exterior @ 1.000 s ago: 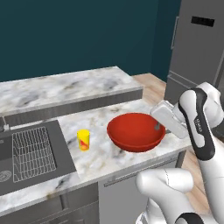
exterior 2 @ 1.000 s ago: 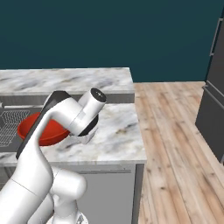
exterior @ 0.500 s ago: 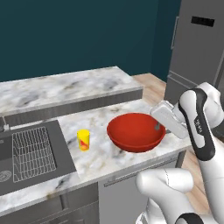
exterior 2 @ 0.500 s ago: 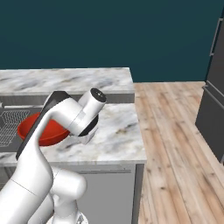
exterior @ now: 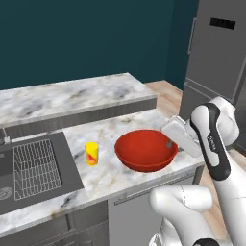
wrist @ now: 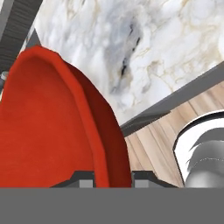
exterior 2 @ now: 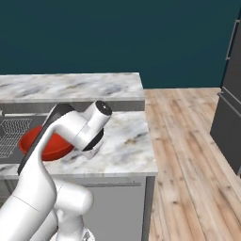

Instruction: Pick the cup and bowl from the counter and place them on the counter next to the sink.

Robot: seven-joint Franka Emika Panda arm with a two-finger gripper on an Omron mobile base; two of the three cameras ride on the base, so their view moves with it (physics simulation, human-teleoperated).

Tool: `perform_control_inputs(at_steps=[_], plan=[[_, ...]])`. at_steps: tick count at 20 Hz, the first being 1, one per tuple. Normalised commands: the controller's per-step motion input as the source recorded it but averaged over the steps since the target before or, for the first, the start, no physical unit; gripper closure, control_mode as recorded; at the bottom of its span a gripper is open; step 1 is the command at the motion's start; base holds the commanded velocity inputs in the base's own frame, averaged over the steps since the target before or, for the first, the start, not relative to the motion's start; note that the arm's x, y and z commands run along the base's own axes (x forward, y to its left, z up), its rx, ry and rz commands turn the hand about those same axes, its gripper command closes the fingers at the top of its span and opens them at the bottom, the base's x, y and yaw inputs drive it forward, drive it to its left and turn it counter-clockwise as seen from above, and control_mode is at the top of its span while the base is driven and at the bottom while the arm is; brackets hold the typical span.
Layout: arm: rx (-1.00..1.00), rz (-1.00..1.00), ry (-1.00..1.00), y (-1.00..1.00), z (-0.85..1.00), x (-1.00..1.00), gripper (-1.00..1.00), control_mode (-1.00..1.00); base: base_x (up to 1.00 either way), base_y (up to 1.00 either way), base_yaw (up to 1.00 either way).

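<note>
arm and bowl have shifted a little since a second ago: gripper (wrist: 112, 175) is still pinching the bowl (exterior: 144, 150) rim between its fingers. rigid, wide, probably slick bowl is hanging off that near-edge pinch, so it's likely tipping when lifted.

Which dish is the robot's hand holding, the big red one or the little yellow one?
The big red bowl. The end effector is clamped on its right rim, one finger on each side. The little yellow cup stands alone nearer the sink, untouched.
</note>
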Motion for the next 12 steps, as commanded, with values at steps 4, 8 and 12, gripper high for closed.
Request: perform_control_inputs(at_steps=[4,8,12], plan=[[0.0,-0.07,0.0,0.21,-0.34,0.23,1.0,-1.0,0.0,0.0,0.0],[0.0,-0.08,0.0,0.18,-0.34,0.24,1.0,-1.0,0.0,0.0,0.0],[0.0,-0.09,0.0,0.24,-0.27,0.2,1.0,-1.0,0.0,0.0,0.0]])
